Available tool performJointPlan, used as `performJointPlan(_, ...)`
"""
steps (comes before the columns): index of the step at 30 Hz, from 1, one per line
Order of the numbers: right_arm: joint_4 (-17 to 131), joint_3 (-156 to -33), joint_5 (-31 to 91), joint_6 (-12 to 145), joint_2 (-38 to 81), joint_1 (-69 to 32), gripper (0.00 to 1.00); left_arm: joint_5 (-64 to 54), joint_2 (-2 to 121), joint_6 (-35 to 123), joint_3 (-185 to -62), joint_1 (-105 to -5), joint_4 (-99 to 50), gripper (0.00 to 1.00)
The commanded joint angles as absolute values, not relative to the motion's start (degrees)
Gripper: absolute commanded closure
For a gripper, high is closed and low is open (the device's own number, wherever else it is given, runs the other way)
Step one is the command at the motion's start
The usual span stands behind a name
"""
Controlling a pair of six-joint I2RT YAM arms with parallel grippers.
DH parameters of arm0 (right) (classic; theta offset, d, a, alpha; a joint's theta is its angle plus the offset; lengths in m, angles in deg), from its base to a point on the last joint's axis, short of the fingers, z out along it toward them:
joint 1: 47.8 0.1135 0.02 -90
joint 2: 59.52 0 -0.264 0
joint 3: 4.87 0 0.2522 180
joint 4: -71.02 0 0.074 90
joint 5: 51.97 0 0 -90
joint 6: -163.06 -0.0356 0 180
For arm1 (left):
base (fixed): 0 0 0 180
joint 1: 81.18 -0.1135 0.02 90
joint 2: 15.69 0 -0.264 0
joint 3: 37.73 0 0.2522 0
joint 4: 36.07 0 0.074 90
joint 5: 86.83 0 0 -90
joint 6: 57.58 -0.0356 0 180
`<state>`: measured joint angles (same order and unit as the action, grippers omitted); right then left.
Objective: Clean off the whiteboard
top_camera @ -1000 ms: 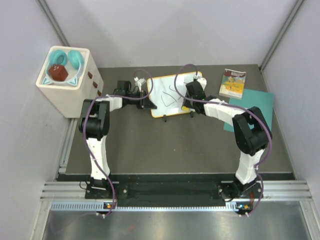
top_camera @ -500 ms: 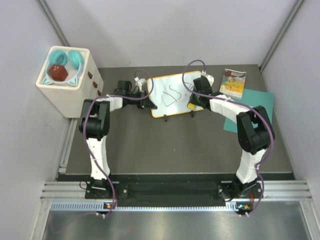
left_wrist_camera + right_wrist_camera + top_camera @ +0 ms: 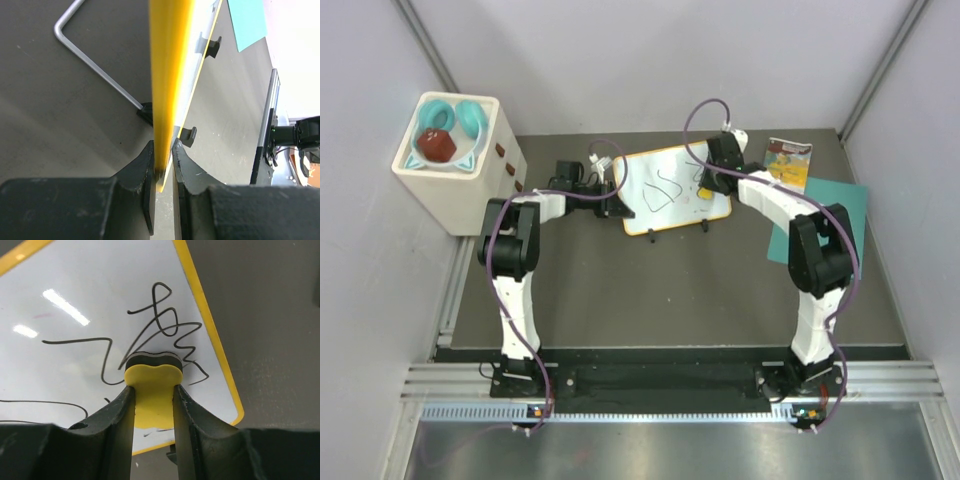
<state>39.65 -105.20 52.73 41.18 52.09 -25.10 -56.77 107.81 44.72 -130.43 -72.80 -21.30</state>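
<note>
The whiteboard [image 3: 645, 208], white with an orange-yellow rim, stands at the far middle of the table with black scribbles [image 3: 665, 186] on it. My left gripper [image 3: 618, 196] is shut on its left rim; in the left wrist view the yellow edge [image 3: 170, 75] sits pinched between the jaws of that gripper [image 3: 163, 161]. My right gripper [image 3: 705, 186] is shut on a yellow eraser [image 3: 703, 195] over the board's right part. In the right wrist view the gripper [image 3: 153, 390] presses the eraser [image 3: 152, 377], its dark pad down, onto the scribbles [image 3: 165, 332] near the board's rim [image 3: 212, 335].
A white box [image 3: 430, 190] with teal headphones and a red object stands at the far left. A small picture book [image 3: 786, 166] and a teal sheet [image 3: 840, 210] lie right of the board. The board's metal stand wire [image 3: 95, 70] and black feet [image 3: 187, 136] show underneath.
My right gripper with the eraser has moved right and farther back across the board, uncovering scribbles in its middle. The left gripper has kept its hold on the rim.
</note>
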Motion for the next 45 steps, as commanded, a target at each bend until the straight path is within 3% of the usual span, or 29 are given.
performJointPlan(1,40.3,-112.49,49.81,43.61,56.32,-23.37,1.0,-39.72,110.08,41.48,-128.31,-72.21,-16.86,1.0)
performJointPlan(17,37.48,-116.8,51.56,44.85,59.65,-9.05,1.0,-38.93,110.17,41.39,-128.66,-72.04,-16.16,1.0)
performJointPlan(24,30.72,-125.32,54.38,44.85,64.58,-12.88,1.0,-38.84,109.99,41.39,-128.48,-72.04,-16.16,1.0)
performJointPlan(34,29.3,-121.48,53.24,46.25,63.88,-25.2,1.0,-38.66,109.99,41.39,-128.48,-71.95,-16.16,1.0)
performJointPlan(45,32.91,-115.76,49.2,45.82,62.12,-18.27,1.0,-38.57,110.08,41.3,-128.75,-71.95,-15.98,1.0)
